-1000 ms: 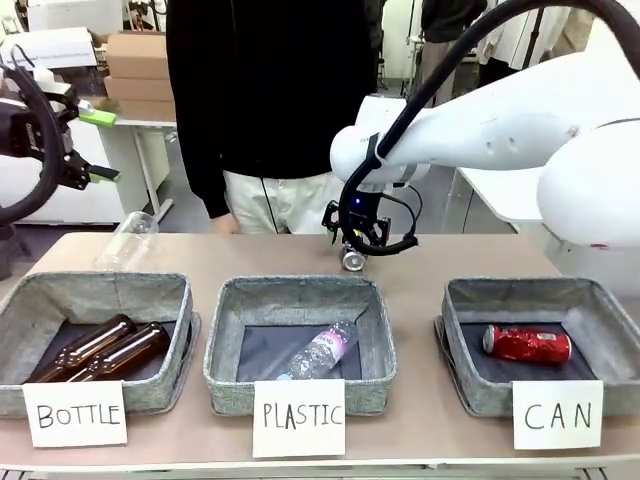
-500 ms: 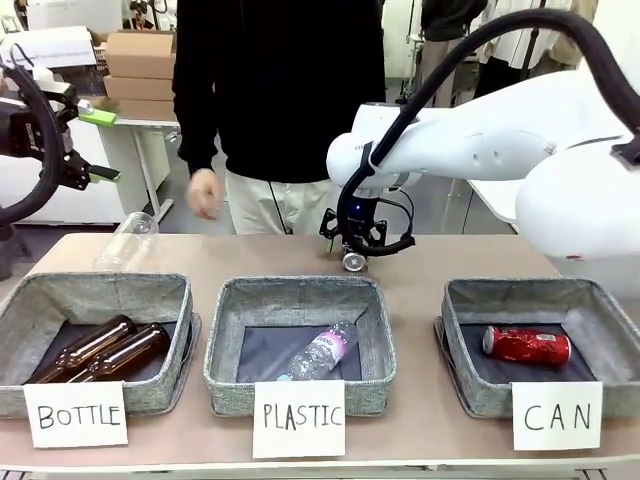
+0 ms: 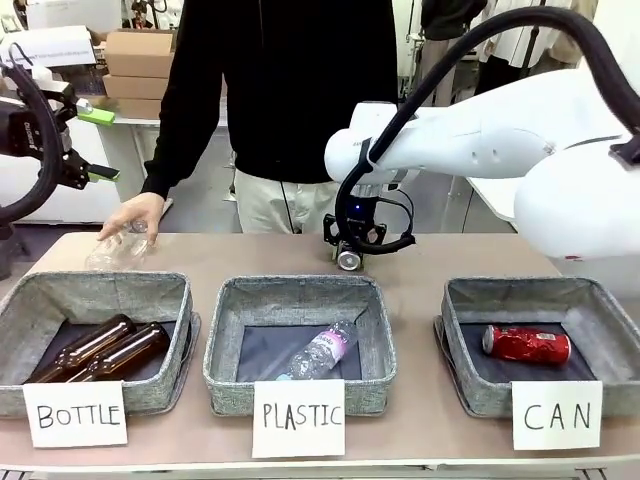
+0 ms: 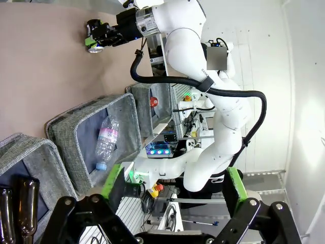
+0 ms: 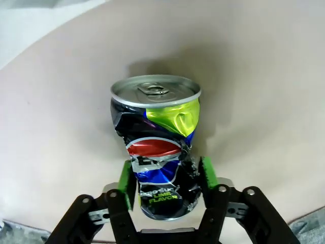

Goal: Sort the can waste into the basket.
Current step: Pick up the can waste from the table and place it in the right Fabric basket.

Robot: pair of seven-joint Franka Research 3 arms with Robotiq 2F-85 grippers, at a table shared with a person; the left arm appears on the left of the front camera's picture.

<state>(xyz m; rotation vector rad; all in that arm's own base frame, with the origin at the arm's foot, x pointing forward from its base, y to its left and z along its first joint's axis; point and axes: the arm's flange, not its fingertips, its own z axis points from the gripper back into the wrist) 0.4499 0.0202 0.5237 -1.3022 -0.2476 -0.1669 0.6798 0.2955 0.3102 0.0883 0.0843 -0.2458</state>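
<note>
Right wrist view: right gripper (image 5: 165, 179) pads clamp dark blue can (image 5: 160, 147), print legible. Front view: same can beyond PLASTIC basket (image 3: 300, 340); red can (image 3: 527, 344) inside CAN basket (image 3: 462, 330). Left gripper (image 4: 172, 189) spread, empty.

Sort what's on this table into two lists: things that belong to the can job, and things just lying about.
Can job:
- dark blue can, gripped in the right claw
- red can, lying in the CAN basket

Just lying about:
- brown bottles in the BOTTLE basket
- plastic bottle in the PLASTIC basket
- clear bottle under the person's hand
</note>
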